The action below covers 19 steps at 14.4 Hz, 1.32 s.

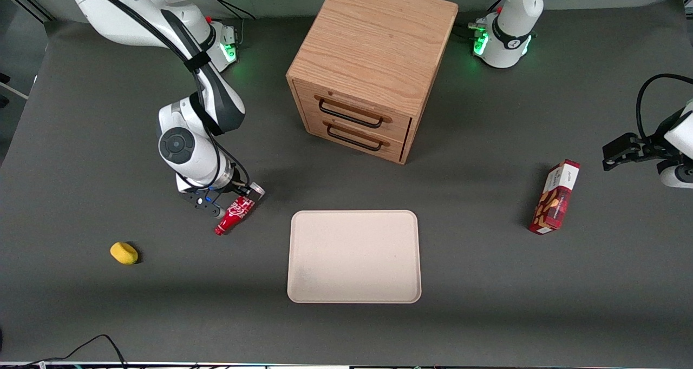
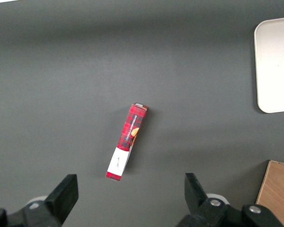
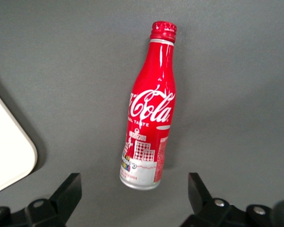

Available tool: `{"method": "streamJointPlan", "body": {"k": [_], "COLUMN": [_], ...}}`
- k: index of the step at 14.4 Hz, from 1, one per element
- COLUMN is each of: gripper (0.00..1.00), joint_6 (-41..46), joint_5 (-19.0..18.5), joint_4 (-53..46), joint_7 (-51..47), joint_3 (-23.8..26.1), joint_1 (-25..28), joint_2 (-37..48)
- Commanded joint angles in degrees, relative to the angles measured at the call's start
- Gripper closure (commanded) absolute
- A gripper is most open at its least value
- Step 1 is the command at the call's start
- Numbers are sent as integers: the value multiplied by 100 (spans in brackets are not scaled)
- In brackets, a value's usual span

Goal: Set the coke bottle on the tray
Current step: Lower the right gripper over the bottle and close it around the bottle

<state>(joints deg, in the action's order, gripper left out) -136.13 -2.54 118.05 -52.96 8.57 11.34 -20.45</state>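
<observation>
Presently: coke bottle (image 3: 147,113) lying flat on the desk (image 1: 487,304), beside the tray (image 1: 354,256), toward the working arm's end. Hand (image 3: 135,196) directly above the bottle's silver base, fingers spread wide, gripping nothing.

Dark grey matte table (image 1: 487,304) carries: small red contour coke bottle (image 1: 234,215) lying on side, gripper (image 1: 224,204) spread wide above it; large cream rectangular tray (image 1: 354,256) beside it; wooden two-drawer cabinet (image 1: 371,66); red snack box (image 1: 555,197) toward parked arm's end; yellow rounded lump (image 1: 124,252) toward working arm's end.
</observation>
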Motion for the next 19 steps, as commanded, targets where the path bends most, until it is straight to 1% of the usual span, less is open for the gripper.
{"method": "streamJointPlan", "body": {"k": [1,2,10,12,13,14,15,16,17,19], "gripper": [0,0,0,4,9,28,52,84,100,100], "joint_6": [-299,-413,-932,-1029,-1029,-1029,-1029,-1029,-1029,-1021], "joint_5": [-334,-396,-467,-476,-476,-485,-502,-511,-511,-511], "joint_4": [43,43,-1,-1,-1,-1,-1,-1,-1,-1], "joint_7": [-503,-609,-645,-645,-645,-637,-645,-645,-645,-645], "joint_3": [13,13,-84,-84,-93,-93,-101,-93,-93,-93], "joint_1": [-9,-18,-97,-97,-106,-106,-123,-123,-115,-123], "joint_2": [-196,-284,-759,-829,-829,-838,-838,-830,-830,-821]}}
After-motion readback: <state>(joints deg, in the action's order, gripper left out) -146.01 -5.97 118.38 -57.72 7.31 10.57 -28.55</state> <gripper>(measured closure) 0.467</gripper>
